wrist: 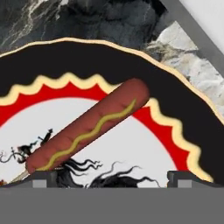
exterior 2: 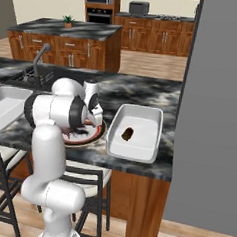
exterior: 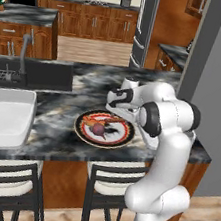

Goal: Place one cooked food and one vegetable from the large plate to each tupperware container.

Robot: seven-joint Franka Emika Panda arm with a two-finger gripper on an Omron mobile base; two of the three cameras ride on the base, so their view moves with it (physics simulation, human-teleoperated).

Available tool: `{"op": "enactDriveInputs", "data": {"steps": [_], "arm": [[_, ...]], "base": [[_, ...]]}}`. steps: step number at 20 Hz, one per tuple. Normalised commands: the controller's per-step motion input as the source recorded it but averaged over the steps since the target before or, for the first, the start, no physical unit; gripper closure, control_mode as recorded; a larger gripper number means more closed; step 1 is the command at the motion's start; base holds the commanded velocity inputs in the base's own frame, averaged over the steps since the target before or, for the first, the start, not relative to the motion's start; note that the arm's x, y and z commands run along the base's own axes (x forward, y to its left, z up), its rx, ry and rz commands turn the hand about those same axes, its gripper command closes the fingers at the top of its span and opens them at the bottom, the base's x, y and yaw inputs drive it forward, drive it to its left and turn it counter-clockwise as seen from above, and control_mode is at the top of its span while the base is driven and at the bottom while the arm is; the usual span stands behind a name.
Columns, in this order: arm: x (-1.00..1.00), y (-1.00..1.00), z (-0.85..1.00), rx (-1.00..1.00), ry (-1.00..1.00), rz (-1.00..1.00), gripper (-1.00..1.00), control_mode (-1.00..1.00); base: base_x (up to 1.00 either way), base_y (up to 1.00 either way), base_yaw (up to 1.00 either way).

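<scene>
Fingers [wrist: 112, 178] spread, sausage [wrist: 87, 127] lying just ahead on large plate [wrist: 183, 118].

A sausage [wrist: 89, 127] with a wavy yellow mustard line lies aslant on the large plate [wrist: 183, 113], one end toward two o'clock over the red band, the other toward eight o'clock on the white centre. The plate's dark rim arcs across the top, edged cream. Dark marbled tabletop [wrist: 87, 19] shows at twelve o'clock. The gripper [wrist: 112, 177] has its fingertips [wrist: 43, 177] well apart at the bottom.
</scene>
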Motion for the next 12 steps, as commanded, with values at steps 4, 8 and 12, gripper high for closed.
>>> {"op": "enactDriveInputs", "data": {"steps": [4,8,12], "arm": [[0.4,0.04,-0.1,0.0,0.01,0.0,-1.0,-1.0],[0.31,0.13,-0.17,0.0,0.01,0.0,-1.0,-1.0],[0.15,0.14,-0.42,0.0,0.05,0.0,-1.0,-1.0]], "base": [[0.0,0.0,0.0],[0.0,0.0,0.0],[0.0,0.0,0.0]]}}
